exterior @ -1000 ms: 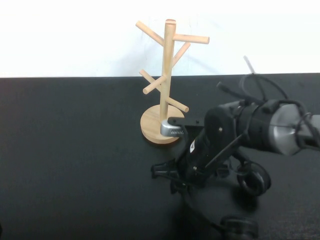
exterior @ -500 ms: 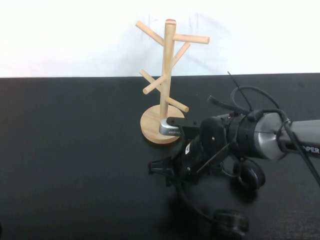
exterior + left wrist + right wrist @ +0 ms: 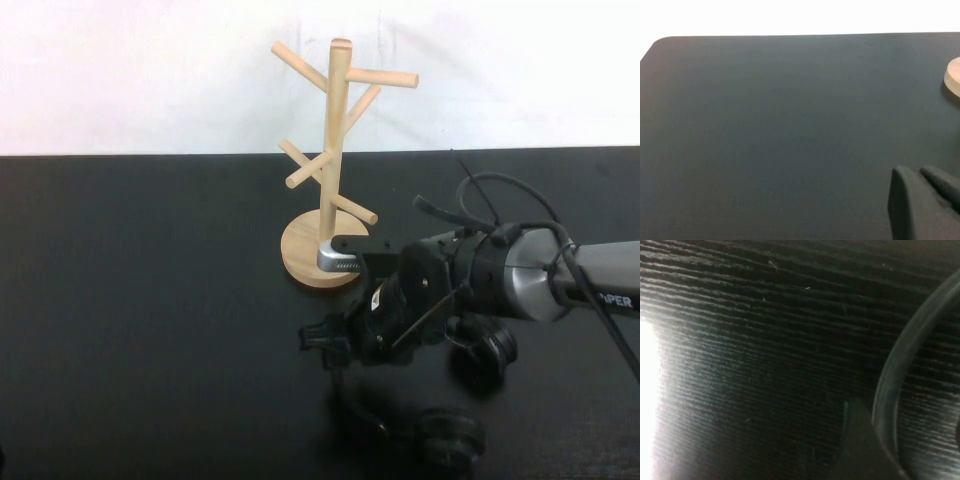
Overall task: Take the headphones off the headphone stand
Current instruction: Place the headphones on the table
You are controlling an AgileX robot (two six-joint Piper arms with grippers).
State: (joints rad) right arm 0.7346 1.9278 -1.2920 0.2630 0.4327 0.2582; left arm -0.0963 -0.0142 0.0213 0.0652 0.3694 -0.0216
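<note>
The light wooden headphone stand (image 3: 334, 150) stands upright at the back middle of the black table, its pegs bare. The black headphones are off it, low over the table in front of it, with one ear cup (image 3: 486, 350) by my right arm and the other (image 3: 450, 436) near the front edge. My right gripper (image 3: 326, 345) is open at the thin headband (image 3: 900, 365), which runs beside one finger (image 3: 855, 440) in the right wrist view. My left gripper (image 3: 912, 171) is shut and empty over bare table; it does not show in the high view.
The black table (image 3: 140, 300) spreads wide to the left of the stand. The stand's round base (image 3: 954, 82) shows at the edge of the left wrist view. A white wall rises behind the table. Cables loop over my right arm (image 3: 520, 280).
My right arm has come down and pulled back slightly with the headphones. Both ear cups have sunk toward the table and shifted left. The stand has not moved.
</note>
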